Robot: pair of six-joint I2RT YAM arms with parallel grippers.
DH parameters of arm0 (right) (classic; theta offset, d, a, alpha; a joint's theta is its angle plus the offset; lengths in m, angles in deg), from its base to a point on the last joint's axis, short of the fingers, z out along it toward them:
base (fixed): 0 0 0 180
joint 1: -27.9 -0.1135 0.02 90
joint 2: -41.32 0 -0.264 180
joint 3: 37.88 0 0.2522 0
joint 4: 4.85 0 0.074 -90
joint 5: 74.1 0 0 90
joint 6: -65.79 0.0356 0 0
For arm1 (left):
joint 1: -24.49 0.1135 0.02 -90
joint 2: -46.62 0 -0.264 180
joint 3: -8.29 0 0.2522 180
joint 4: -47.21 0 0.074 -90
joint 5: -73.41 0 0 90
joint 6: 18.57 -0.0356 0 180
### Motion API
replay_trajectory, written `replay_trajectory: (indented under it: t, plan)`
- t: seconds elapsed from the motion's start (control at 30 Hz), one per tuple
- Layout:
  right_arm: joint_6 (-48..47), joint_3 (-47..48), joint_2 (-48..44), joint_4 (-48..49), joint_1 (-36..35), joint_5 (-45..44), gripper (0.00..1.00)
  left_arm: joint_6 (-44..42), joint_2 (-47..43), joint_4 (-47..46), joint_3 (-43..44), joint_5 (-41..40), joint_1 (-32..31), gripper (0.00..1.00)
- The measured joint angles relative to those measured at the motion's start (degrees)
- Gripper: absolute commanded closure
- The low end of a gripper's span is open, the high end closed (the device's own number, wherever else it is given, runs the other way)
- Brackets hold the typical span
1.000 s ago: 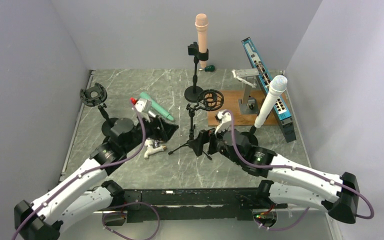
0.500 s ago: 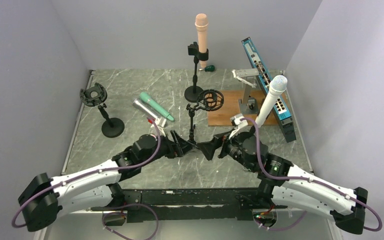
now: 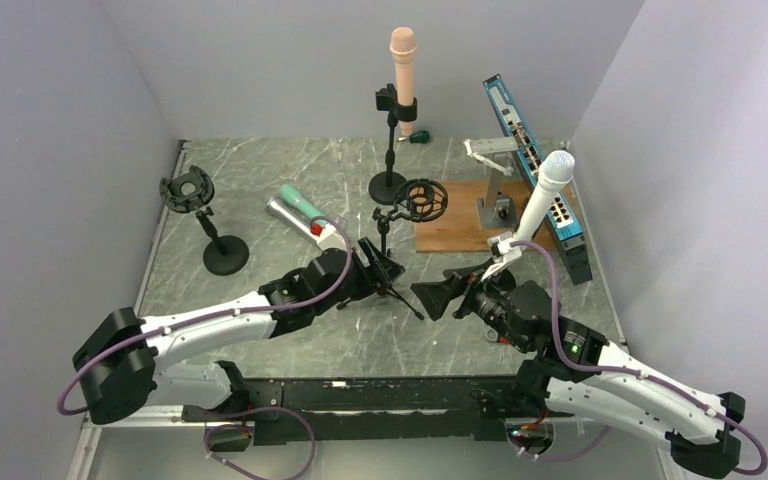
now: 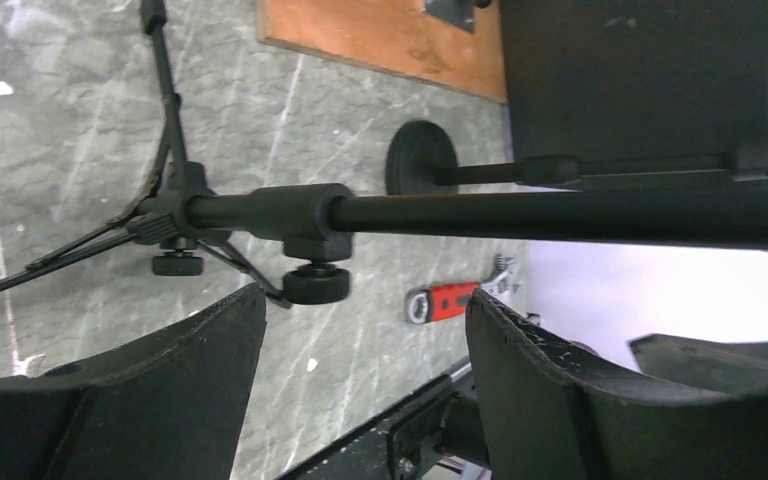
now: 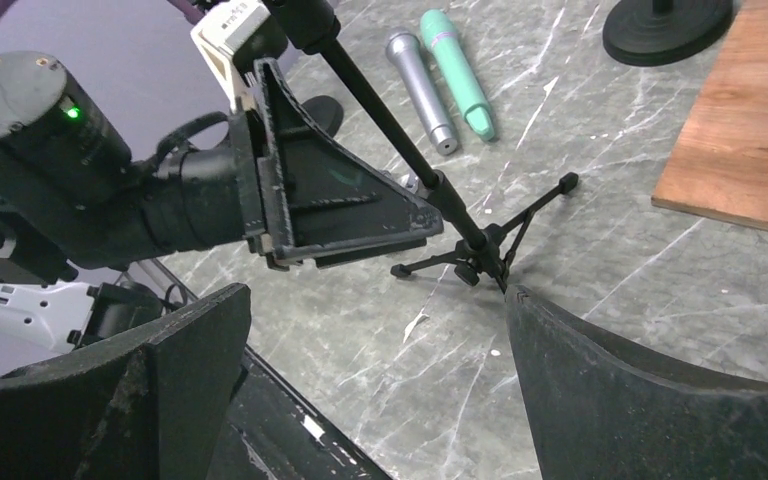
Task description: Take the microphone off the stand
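My left fingers (image 3: pixel 378 262) hang open beside the tripod stand's pole (image 4: pixel 560 215); right fingers (image 3: pixel 440 297) gape wide, empty. The white microphone (image 3: pixel 542 200) leans mounted, right of centre — I judge it light, rigid, slick; grasp mid-barrel.

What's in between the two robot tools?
The small black tripod stand. In the right wrist view its pole and feet stand on the table between the open right tool and the left tool, which is right at the pole.
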Motion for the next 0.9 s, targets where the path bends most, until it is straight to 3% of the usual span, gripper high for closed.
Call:
replay_trajectory:
  t: [0.3, 0.9]
  plan:
    - [0.7, 0.0, -0.1, -1.5, 0.0, -0.4, 0.0, 0.4, 2.7, 2.4, 0.5, -2.0, -0.4, 0.42]
    - [1.4, -0.6, 0.2, -2.3, 0.0, -0.8, 0.0, -0.3, 5.6, 0.0, 1.0, -0.8, 1.4, 0.6]
